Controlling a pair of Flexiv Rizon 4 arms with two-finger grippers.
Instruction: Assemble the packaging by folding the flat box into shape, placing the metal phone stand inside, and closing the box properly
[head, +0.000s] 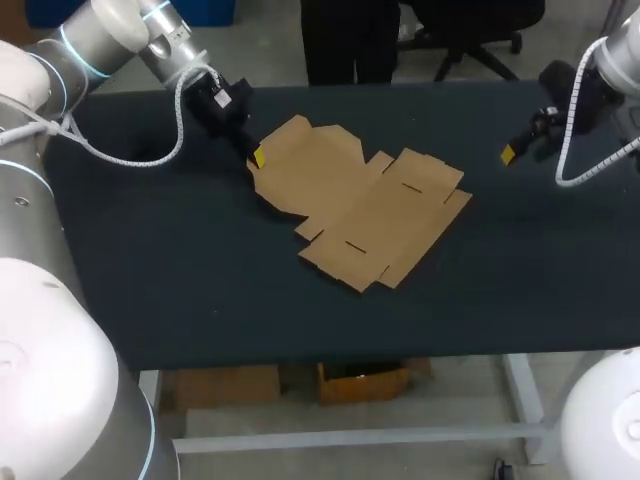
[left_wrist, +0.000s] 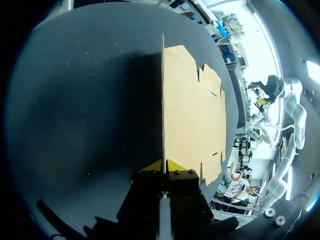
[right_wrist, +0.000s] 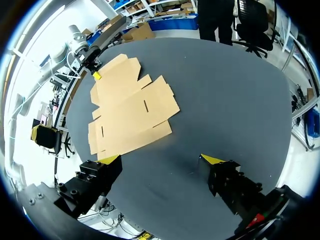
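The flat brown cardboard box (head: 370, 215) lies unfolded on the dark table, a little behind its middle. My left gripper (head: 258, 156) comes down at the box's far left corner. In the left wrist view my left gripper (left_wrist: 164, 166) is shut on the edge of the box's end flap (left_wrist: 192, 110), which runs straight ahead from the yellow tips. My right gripper (head: 508, 154) hangs over bare table to the right of the box. In its own view my right gripper (right_wrist: 160, 159) stands wide open and holds nothing, with the box (right_wrist: 130, 110) ahead of it. No phone stand shows in any view.
The dark table (head: 200, 290) has bare cloth in front of the box, to its left and to its right. The table's front edge runs across the head view below the box.
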